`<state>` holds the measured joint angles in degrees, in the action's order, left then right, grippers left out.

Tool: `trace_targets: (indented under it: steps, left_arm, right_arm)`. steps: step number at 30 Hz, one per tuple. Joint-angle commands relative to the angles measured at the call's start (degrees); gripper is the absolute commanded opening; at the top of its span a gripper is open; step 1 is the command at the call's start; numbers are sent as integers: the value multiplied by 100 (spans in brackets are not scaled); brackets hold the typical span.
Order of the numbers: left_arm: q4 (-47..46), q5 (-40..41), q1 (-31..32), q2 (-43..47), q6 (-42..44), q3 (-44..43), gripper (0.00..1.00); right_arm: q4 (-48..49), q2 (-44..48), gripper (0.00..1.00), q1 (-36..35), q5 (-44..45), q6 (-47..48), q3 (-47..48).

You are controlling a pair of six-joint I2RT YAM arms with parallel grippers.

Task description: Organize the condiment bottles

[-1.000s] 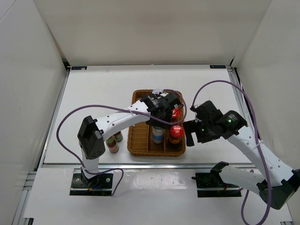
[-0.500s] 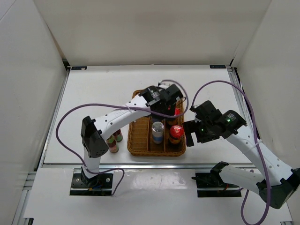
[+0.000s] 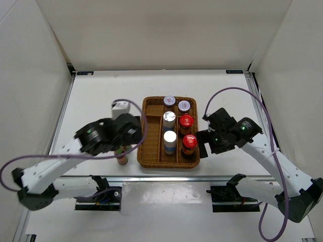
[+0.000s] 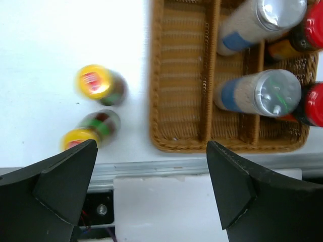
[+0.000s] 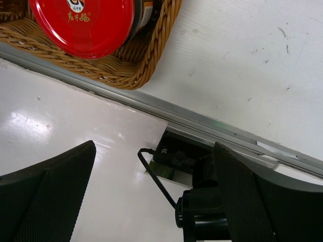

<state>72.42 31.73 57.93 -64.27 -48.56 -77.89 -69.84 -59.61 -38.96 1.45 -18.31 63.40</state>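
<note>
White arm links (image 3: pixel 275 164), black joints (image 3: pixel 96 136), looping purple cables (image 3: pixel 234 88).

Bright even light, soft shadows, yellow-capped bottles (image 4: pixel 100 84) motion-blurred

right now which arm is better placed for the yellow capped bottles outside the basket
Left. The left gripper, open, hangs above the yellow-capped bottles left of the basket; the right gripper is across the basket.

The top camera overlooks the whole table (image 3: pixel 101 91) from behind. Both wrist cameras face down, close, sharing the basket's (image 4: pixel 176 75) near corner and a red-capped bottle (image 5: pixel 86 20).
</note>
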Motion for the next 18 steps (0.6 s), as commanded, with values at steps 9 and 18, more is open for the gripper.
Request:
trace_targets:
  steps: [9,18]
  left_arm:
    - [-493,1398,-115,1267,-444,1055,100]
    - [-563,1451,-115,2206,-1234,2337,100]
  right_arm:
    - [120,-15,100,11,-172,143,-20]
    - [120,-68,100,11,-224,143,-20]
